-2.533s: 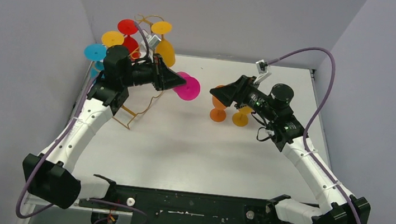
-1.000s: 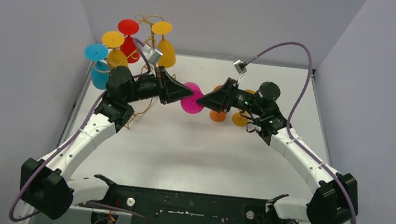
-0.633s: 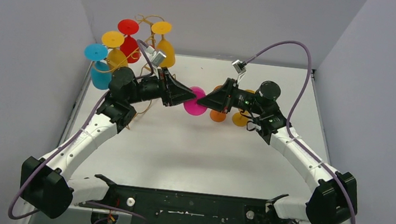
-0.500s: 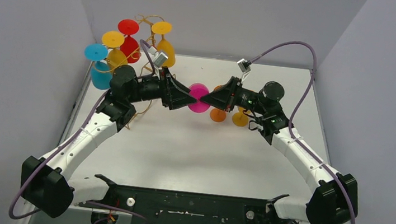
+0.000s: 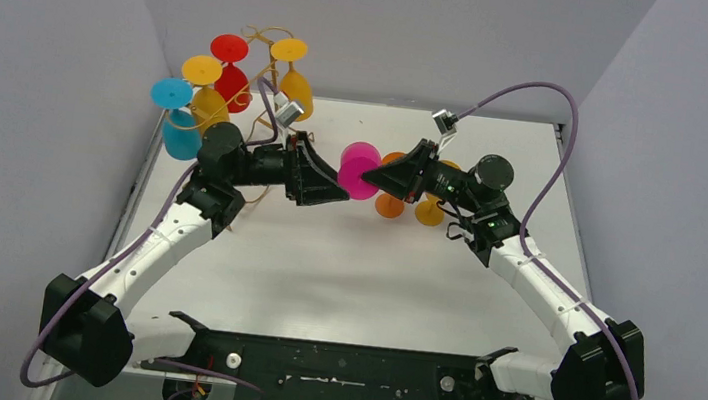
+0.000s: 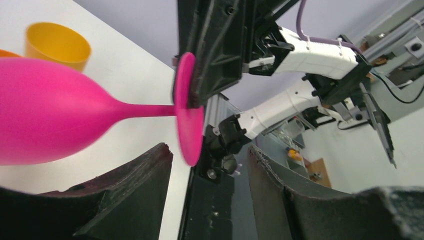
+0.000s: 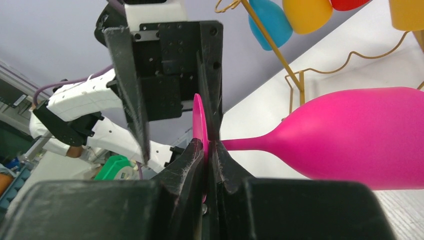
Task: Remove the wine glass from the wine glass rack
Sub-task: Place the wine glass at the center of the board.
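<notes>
Pinching the smooth pink wine glass point(image 7: 350, 140) by its disc foot, right gripper point(image 7: 209, 146) clamps; left gripper point(image 6: 207, 152) gapes.

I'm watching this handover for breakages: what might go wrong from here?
The right pincer pinches only the thin foot of the pink wine glass, which hangs upside down with its bowl below; it may pivot or slip free.
The left pincer stands open with that foot between its fingers; pulling away askew could clip it.
The orange glass and yellow glass stand close by and could be knocked.
</notes>
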`<action>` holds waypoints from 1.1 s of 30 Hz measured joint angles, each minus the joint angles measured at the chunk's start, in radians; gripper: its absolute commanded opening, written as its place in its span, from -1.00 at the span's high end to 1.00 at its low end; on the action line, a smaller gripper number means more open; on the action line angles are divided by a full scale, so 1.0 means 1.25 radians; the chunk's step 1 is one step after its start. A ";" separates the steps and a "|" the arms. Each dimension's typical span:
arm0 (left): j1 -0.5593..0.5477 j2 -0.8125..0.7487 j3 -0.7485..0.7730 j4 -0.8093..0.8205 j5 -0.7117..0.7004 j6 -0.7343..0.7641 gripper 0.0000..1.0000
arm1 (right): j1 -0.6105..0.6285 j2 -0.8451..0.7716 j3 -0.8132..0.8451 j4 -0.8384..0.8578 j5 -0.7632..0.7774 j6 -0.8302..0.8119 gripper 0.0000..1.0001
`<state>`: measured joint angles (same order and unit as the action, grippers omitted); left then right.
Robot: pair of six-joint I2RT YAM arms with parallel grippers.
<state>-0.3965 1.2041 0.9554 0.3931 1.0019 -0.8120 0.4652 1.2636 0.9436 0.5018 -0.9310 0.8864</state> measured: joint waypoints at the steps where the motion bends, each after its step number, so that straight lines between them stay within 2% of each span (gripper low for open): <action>1: -0.018 0.003 -0.004 0.007 -0.002 -0.007 -0.06 | 0.000 -0.002 -0.003 0.000 0.004 -0.007 1.00; 4: -0.063 0.008 -0.010 0.019 -0.022 -0.016 0.13 | 0.001 -0.003 -0.006 -0.001 0.007 -0.023 1.00; 9: -0.069 0.022 -0.011 0.036 -0.063 -0.024 0.45 | 0.002 -0.012 -0.006 0.000 0.008 -0.036 1.00; 17: -0.076 0.034 -0.022 0.101 -0.086 -0.055 0.55 | 0.016 -0.013 -0.006 0.000 0.005 -0.048 1.00; 26: -0.090 0.039 -0.019 0.019 -0.062 0.024 0.93 | 0.022 -0.013 -0.010 -0.002 0.008 -0.053 1.00; 27: -0.090 0.039 -0.018 0.016 -0.062 0.026 0.94 | 0.022 -0.013 -0.010 -0.002 0.008 -0.053 1.00; 29: -0.090 0.039 -0.018 0.012 -0.063 0.029 0.77 | 0.022 -0.013 -0.010 -0.002 0.008 -0.057 1.00; 33: -0.090 0.039 -0.018 0.021 -0.067 0.028 0.69 | 0.022 -0.013 -0.012 -0.003 0.008 -0.056 1.00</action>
<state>-0.5091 1.2530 0.9325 0.4198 0.9184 -0.7769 0.4923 1.2469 0.9291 0.4980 -0.9207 0.8165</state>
